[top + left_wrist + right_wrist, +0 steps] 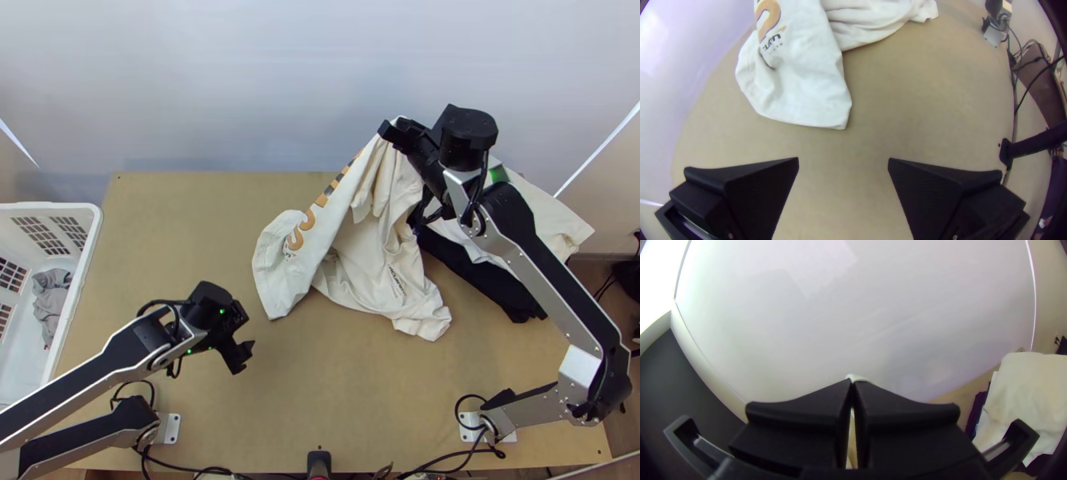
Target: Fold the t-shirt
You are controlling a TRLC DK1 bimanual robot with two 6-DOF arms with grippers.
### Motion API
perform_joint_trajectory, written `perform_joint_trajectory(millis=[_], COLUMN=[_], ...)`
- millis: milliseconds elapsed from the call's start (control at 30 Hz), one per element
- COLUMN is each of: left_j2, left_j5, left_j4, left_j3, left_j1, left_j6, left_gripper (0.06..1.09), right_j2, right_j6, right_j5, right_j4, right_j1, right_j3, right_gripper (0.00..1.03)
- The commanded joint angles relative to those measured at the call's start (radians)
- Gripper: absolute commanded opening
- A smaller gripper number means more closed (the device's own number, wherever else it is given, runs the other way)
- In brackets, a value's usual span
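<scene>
The cream t-shirt [320, 252] with orange lettering hangs bunched from my right gripper [392, 128] above the table's far side, its lower parts lying crumpled on the wood. In the right wrist view my right gripper [851, 384] is shut on a bit of the t-shirt [858, 378]. Nearer the table's left front, my left gripper [242, 354] stands apart from the cloth. Seen in the left wrist view, my left gripper [843, 162] is open with nothing between its fingers, and a loose part of the t-shirt [804, 84] lies beyond it.
On the right, a pile has black cloth [488, 280] and white cloth [552, 216], partly behind the right arm. A white basket [88, 240] holding grey cloth [52, 300] stands at the left. Bare wood [320, 384] lies between the arms' bases.
</scene>
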Motion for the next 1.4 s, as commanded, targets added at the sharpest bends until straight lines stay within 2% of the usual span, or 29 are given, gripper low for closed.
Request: perform_joint_trajectory(millis=[0, 133, 300, 433, 600, 1033, 1133, 1367], left_j2=[-0.007, 0.004, 0.048, 0.100, 0.171, 0.329, 0.347, 0.400], left_j5=[-0.078, -0.095, -0.121, -0.162, -0.185, -0.197, -0.197, -0.197], left_j4=[0.160, 0.295, 0.403, 0.527, 0.639, 0.769, 0.801, 0.831], left_j3=[-0.079, -0.141, -0.203, -0.251, -0.259, -0.259, -0.263, -0.240], left_j1=[-0.064, -0.079, -0.119, -0.130, -0.131, -0.092, -0.089, -0.075], left_j6=[0.077, 0.129, 0.163, 0.238, 0.258, 0.261, 0.263, 0.232], left_gripper=[1.03, 0.93, 0.93, 0.93, 0.93, 0.92, 0.77, 0.76], right_j2=[-0.015, -0.018, -0.018, -0.018, -0.018, -0.019, -0.019, -0.021], right_j6=[0.004, 0.010, 0.022, 0.024, 0.024, 0.019, 0.020, 0.022], right_j5=[0.002, 0.002, 0.000, 0.002, 0.000, 0.002, 0.000, 0.000], right_j4=[0.001, 0.001, 0.009, 0.013, 0.013, 0.045, 0.050, 0.055], right_j1=[-0.007, -0.007, -0.004, 0.000, 0.003, -0.004, -0.004, -0.004], right_j3=[-0.017, -0.023, -0.023, -0.028, -0.034, -0.053, -0.056, -0.072], right_gripper=[0.03, 0.03, 0.03, 0.03, 0.03, 0.03, 0.03, 0.03])
